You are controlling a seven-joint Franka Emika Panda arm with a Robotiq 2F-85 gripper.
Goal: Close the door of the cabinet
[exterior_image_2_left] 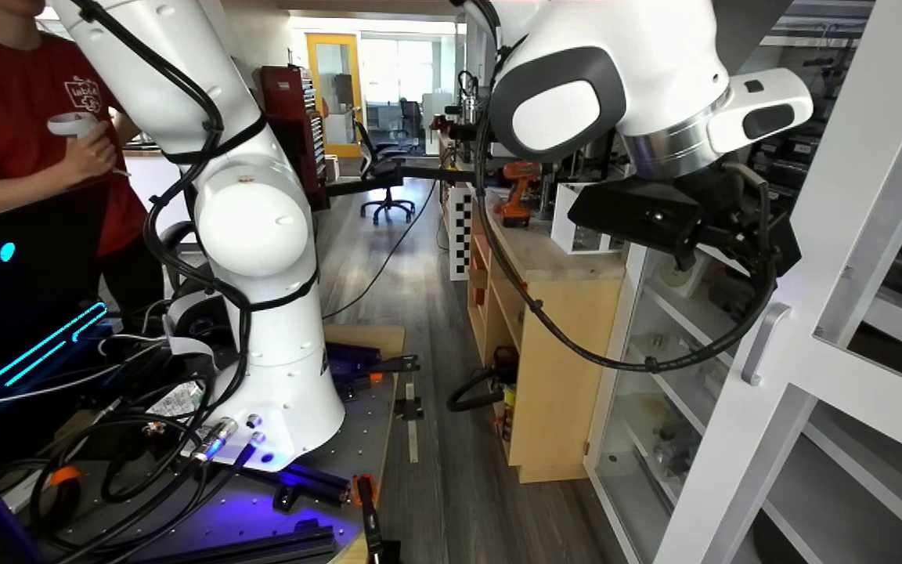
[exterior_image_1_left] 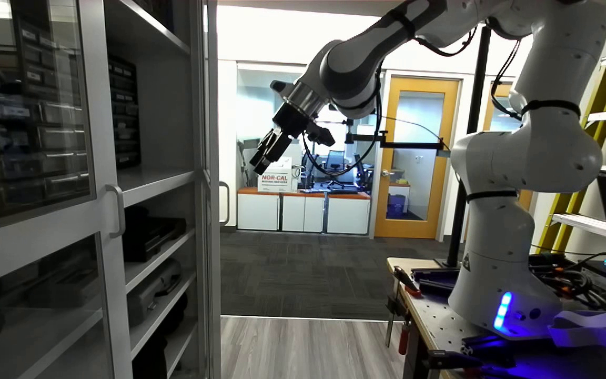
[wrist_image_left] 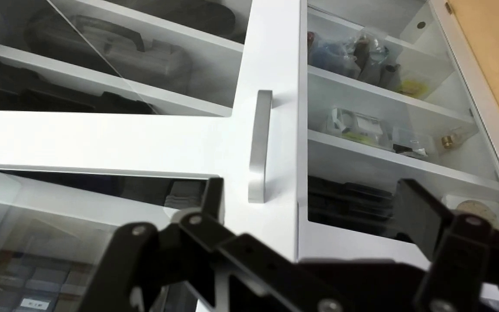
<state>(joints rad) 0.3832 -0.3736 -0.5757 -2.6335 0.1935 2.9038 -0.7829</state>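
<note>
The door (exterior_image_1_left: 209,158) stands open at an angle. It is seen nearly edge-on in an exterior view, with its handle (exterior_image_1_left: 225,202) on the right. Its crossbar and grey handle also show in an exterior view (exterior_image_2_left: 882,376) and in the wrist view (wrist_image_left: 102,143). The cabinet (exterior_image_1_left: 166,105) shows its bare shelves and dark equipment through the opening. My gripper (exterior_image_1_left: 261,160) is open and empty, apart from the door and tilted down toward it. In the wrist view the gripper (wrist_image_left: 312,193) has the door's upright frame between its fingertips in the picture; the handle (wrist_image_left: 260,147) appears above them.
A neighbouring glass door (exterior_image_1_left: 34,242) of the cabinet seems closed. A wooden cabinet (exterior_image_2_left: 568,376) with a drill (exterior_image_2_left: 520,192) on top stands beside it. The arm's black cable (exterior_image_2_left: 639,364) hangs before the door. A person in red (exterior_image_2_left: 28,125) stands behind the robot's bench (exterior_image_1_left: 440,321).
</note>
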